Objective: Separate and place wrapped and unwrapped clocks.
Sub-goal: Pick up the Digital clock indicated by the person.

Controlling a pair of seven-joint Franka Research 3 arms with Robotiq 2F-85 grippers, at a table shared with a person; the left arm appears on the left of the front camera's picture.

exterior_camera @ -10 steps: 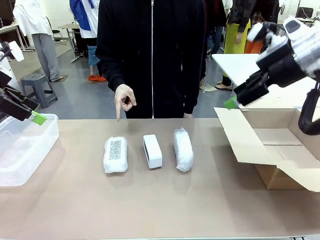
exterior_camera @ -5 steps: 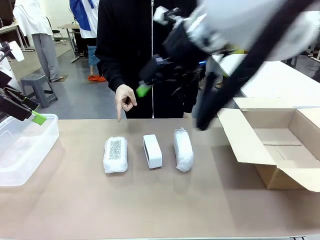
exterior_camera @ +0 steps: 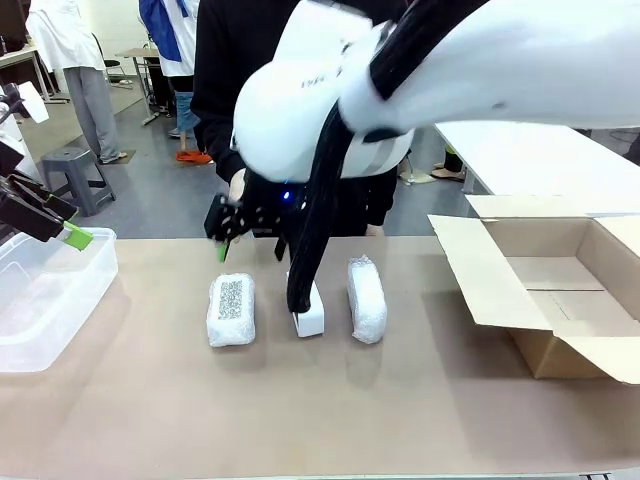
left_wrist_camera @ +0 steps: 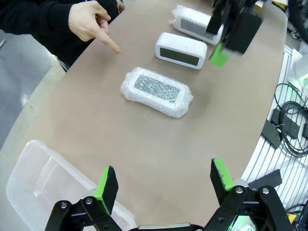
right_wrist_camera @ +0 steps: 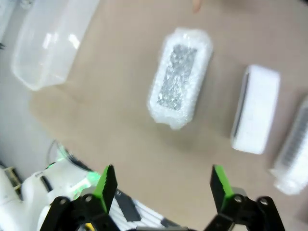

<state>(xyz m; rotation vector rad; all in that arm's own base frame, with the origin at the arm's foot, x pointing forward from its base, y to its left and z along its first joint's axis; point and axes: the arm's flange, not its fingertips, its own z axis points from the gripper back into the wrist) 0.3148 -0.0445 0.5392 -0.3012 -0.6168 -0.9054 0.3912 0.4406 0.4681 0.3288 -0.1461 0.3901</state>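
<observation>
- The left gripper point(left_wrist_camera: 163, 179) is kept where it was a second ago, above the clear plastic tub point(exterior_camera: 90, 290) at the table's point(exterior_camera: 300, 420) left edge. Its jaws are spread wide and nothing is held.
- The speckled wrapped clock point(exterior_camera: 231, 309) is left unmoved at the left end of the row, towards the far edge. A person's hand point(left_wrist_camera: 89, 21) is pointed down at the table just behind it.
- The right gripper point(right_wrist_camera: 162, 183), a second ago raised over the cardboard box point(exterior_camera: 560, 300) at the right edge, is now brought across the row. It is hung above the speckled wrapped clock, jaws spread wide, nothing pinched.
- The bare clock point(exterior_camera: 310, 320) in the middle and the plain wrapped clock point(exterior_camera: 367, 300) at the row's right end are left untouched.
- Nothing is sorted yet. The swing is judged to be an approach for a first pick, of the bundle being pointed out.
</observation>
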